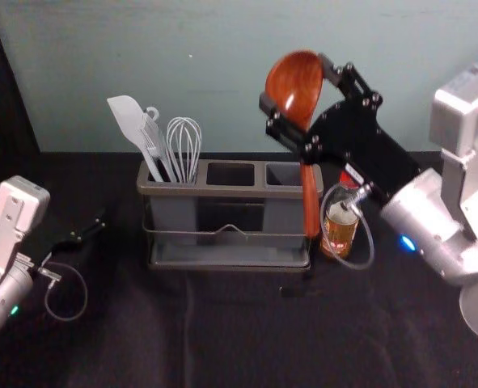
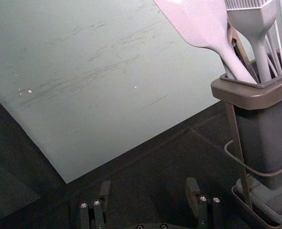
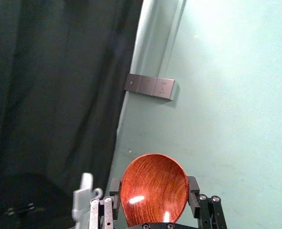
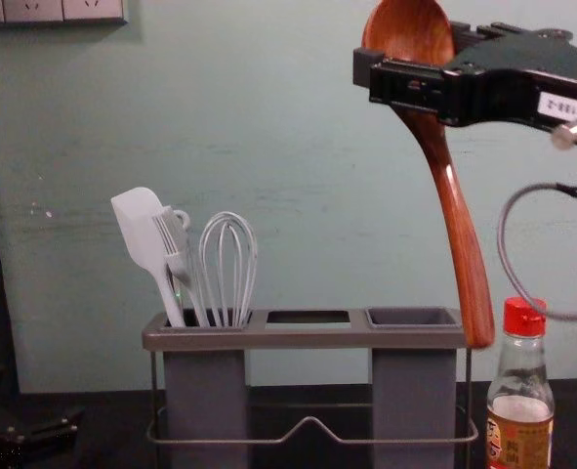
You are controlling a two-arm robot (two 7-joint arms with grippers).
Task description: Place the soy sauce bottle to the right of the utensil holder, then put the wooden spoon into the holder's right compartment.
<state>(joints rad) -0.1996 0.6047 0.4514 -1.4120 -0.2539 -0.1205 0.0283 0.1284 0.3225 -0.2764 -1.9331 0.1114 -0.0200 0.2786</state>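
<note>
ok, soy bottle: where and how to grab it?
I'd take the soy bottle at its tapering neck, just under the red cap, coming from its right. It stands upright, narrows there, and the utensil holder sits close on its left.

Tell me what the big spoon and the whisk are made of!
The spoon looks like polished wood: reddish-brown, with grain and glossy highlights. The whisk has smooth, pale grey loops, maybe silicone or coated wire; I can't tell which.
</note>
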